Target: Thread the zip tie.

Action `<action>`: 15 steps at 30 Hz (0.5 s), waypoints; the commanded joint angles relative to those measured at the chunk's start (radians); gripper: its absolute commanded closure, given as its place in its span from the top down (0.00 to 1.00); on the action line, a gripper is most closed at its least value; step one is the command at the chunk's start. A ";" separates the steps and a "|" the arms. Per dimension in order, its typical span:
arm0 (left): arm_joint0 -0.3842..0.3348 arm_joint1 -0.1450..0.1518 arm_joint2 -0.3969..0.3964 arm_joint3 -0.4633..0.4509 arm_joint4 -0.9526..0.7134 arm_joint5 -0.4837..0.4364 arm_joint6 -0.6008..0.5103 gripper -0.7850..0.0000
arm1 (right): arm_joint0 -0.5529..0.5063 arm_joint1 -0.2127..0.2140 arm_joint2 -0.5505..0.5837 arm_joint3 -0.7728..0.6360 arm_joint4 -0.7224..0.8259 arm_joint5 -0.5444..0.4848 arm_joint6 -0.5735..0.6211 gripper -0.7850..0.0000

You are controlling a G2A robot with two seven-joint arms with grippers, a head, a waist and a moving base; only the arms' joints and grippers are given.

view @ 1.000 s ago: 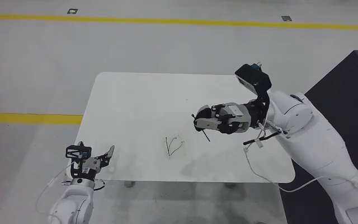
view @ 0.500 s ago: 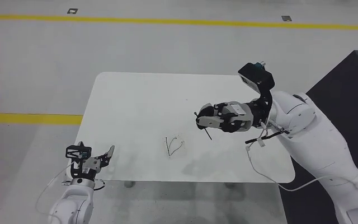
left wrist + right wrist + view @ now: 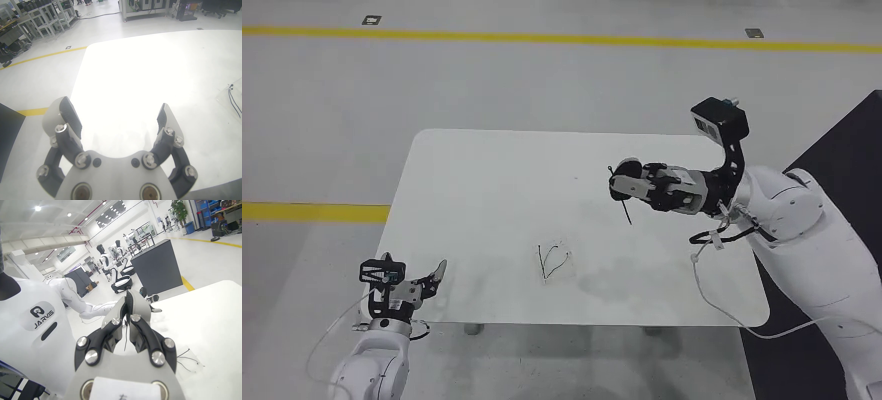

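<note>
One table (image 3: 492, 180). Two tools: left tool (image 3: 114, 106) and right tool (image 3: 129, 298). One black zip tie (image 3: 125, 338), pinched in the right tool. Between the two tools, down on the table, one small cluster of loose ties (image 3: 554, 260): seemingly two dark strands, exact number hard to tell. Under them, one clear bag (image 3: 223, 96).

Right tool (image 3: 129, 294) pinched closed — left tool (image 3: 114, 103) spread.

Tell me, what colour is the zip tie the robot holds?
Black; the right wrist view shows the zip tie best, pinched in the right tool.
</note>
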 commanded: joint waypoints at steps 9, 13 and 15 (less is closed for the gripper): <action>0.042 0.001 0.021 -0.035 0.049 -0.049 0.001 1.00 | 0.000 0.000 0.002 -0.001 0.000 -0.001 -0.001 0.00; 0.101 0.000 0.076 -0.134 0.105 -0.089 0.004 1.00 | 0.000 0.000 0.002 -0.001 0.000 -0.001 -0.001 0.00; 0.118 -0.003 0.119 -0.173 0.120 -0.105 0.002 1.00 | 0.000 0.000 0.002 -0.001 0.000 -0.001 -0.001 0.00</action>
